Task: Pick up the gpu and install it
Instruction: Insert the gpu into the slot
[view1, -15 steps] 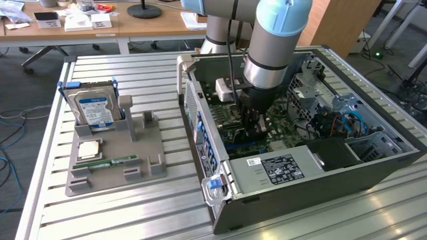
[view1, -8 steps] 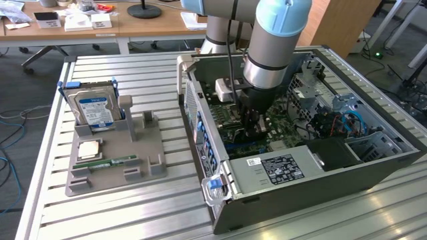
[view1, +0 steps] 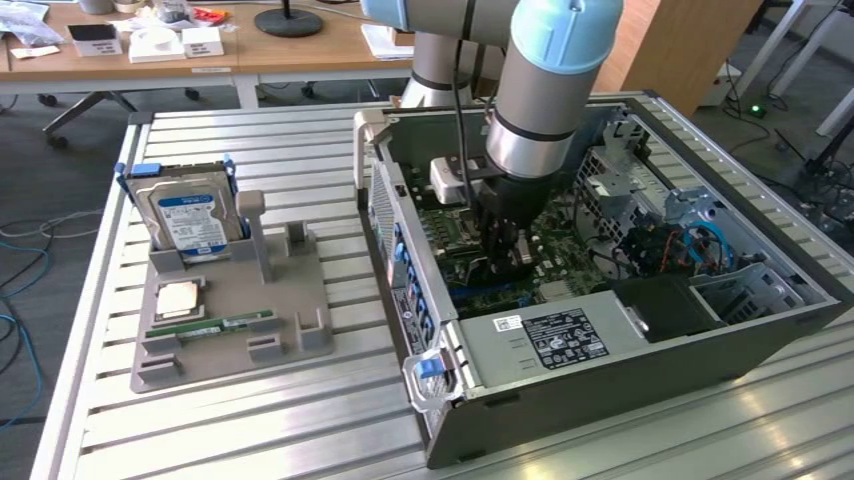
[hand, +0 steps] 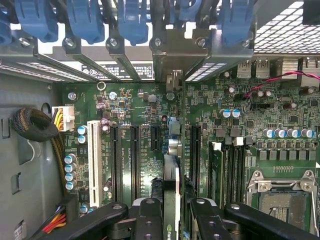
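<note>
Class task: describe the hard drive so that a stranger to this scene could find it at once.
Find the grey holder on the slatted table, at the exterior view's left of the open computer case. At its far end stands the hard drive, upright. Unlike the flat parts nearer, it is silver with a blue label.

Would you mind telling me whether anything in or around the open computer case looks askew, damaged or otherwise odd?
Nothing stands out. The gripper holds the gpu edge-on above the motherboard, roughly parallel to the expansion slots. On the grey holder beside the case, the hard drive stands upright and the RAM stick lies flat.
</note>
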